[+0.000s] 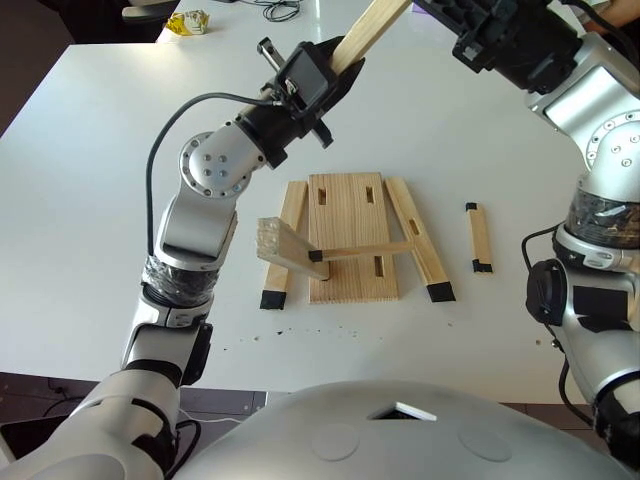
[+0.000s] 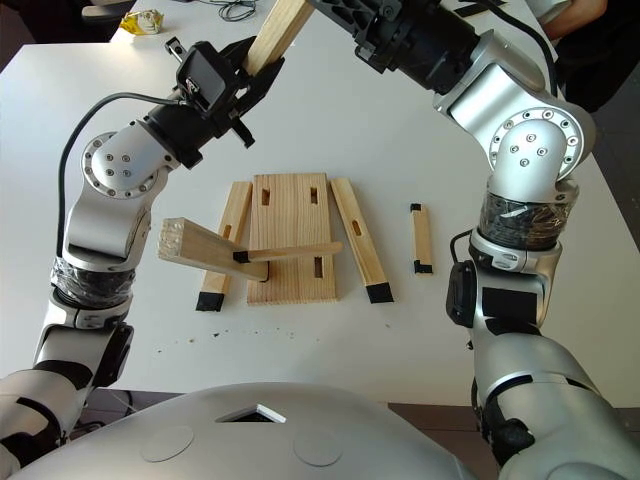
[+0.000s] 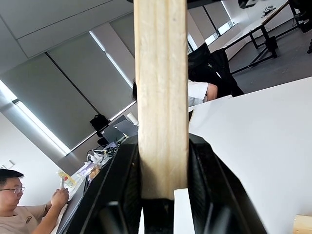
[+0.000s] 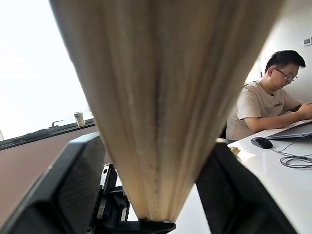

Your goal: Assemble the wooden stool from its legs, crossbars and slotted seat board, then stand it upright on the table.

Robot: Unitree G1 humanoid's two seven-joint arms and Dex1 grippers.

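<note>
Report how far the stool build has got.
Done: very little. One tilted leg seems joined to a crossbar lying across the seat board.
In hand: the left gripper and right gripper both clamp a raised wooden leg.
Left: two flat legs flank the board, a short crossbar lies apart, the visible slots look empty, and only one leg stands up from the board.

This is an open-plan office. Grey roller blinds (image 3: 68, 83) cover tall windows under a panelled ceiling (image 3: 53, 19). Long white desks (image 3: 253, 27) on black legs stand over a grey floor (image 3: 287, 63). One desk (image 4: 273, 170) carries a computer mouse (image 4: 262, 142) and loose cables (image 4: 295, 161). The near desk (image 1: 100, 150) is the same plain white.
</note>
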